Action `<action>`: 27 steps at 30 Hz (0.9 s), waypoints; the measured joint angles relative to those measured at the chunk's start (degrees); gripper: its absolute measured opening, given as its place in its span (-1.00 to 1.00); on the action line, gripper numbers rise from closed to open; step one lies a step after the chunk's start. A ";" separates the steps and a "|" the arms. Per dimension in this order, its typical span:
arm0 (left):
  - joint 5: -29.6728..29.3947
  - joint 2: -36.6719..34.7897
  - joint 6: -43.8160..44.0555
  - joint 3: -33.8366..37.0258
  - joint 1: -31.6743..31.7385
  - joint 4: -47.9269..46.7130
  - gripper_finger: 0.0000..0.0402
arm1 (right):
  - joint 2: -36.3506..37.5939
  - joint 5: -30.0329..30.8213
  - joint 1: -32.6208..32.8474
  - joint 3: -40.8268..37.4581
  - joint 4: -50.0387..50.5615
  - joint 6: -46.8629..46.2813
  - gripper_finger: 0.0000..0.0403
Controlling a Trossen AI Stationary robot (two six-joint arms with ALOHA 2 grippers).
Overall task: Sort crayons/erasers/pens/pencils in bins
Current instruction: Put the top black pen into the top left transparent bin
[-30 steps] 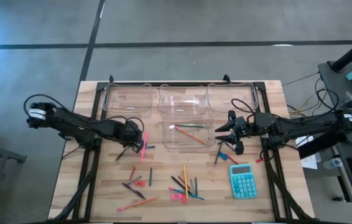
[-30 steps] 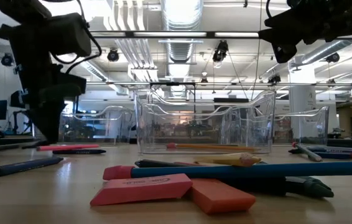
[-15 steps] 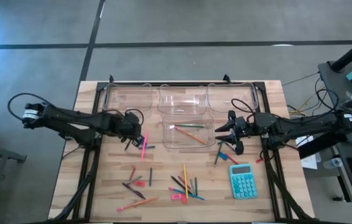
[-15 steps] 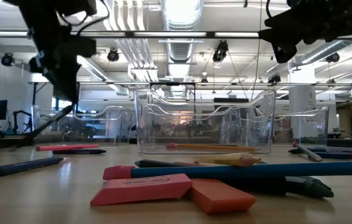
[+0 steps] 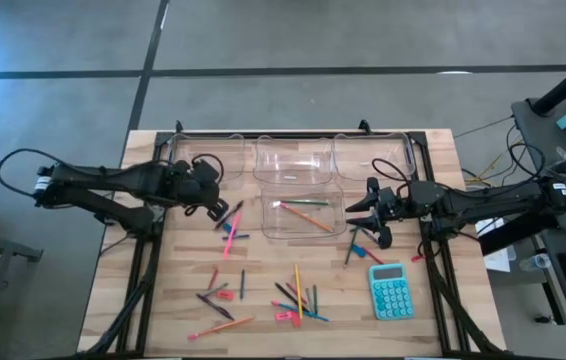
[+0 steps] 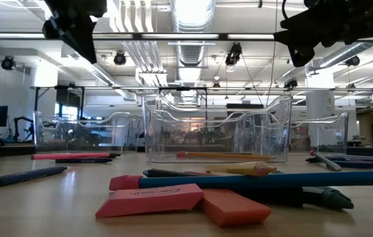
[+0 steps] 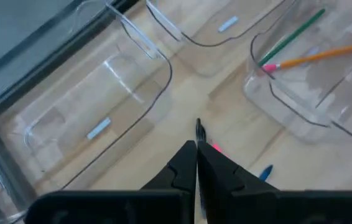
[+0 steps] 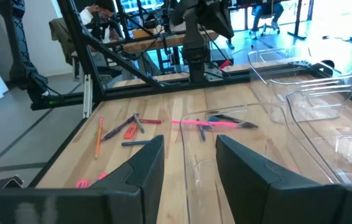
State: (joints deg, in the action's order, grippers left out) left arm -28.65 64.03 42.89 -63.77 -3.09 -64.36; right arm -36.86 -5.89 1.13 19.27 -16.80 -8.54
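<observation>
Three bins (image 5: 303, 158) stand in a row along the table's (image 5: 143, 300) far edge; a fourth bin (image 5: 304, 216) sits just before the middle one, with pencils (image 5: 305, 213) in it. Loose sticks (image 5: 263, 295) lie scattered nearer the front, and a calculator (image 5: 389, 291) lies to their right, perhaps touching none.

Left arm stretched across the table, raised up, left gripper (image 5: 225, 207) with its two fingers pinched tight together, right arm reaching in from the other side, right gripper (image 5: 366, 212) fingers spread apart, holding nothing

Four bins (image 5: 204, 157); one calculator (image 5: 390, 291)
</observation>
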 joint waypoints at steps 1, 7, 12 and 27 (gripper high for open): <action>0.81 0.09 0.04 0.47 0.00 0.52 -1.00 | 0.00 0.00 0.00 0.00 0.00 0.01 -0.32; 8.19 3.77 0.86 8.32 -0.08 7.83 -0.96 | 0.00 -0.01 0.00 -0.02 0.02 0.00 -0.32; 12.22 8.00 3.43 16.53 -0.04 13.26 -0.69 | 0.00 -0.02 0.00 -0.02 0.24 -0.52 -0.32; 16.73 13.60 6.30 27.98 0.00 24.86 -0.11 | 0.00 -0.01 0.00 -0.02 0.22 -0.33 -0.32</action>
State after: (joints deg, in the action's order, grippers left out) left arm -11.92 77.63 49.20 -35.79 -3.09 -39.50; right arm -36.86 -5.90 1.13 19.25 -16.58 -8.87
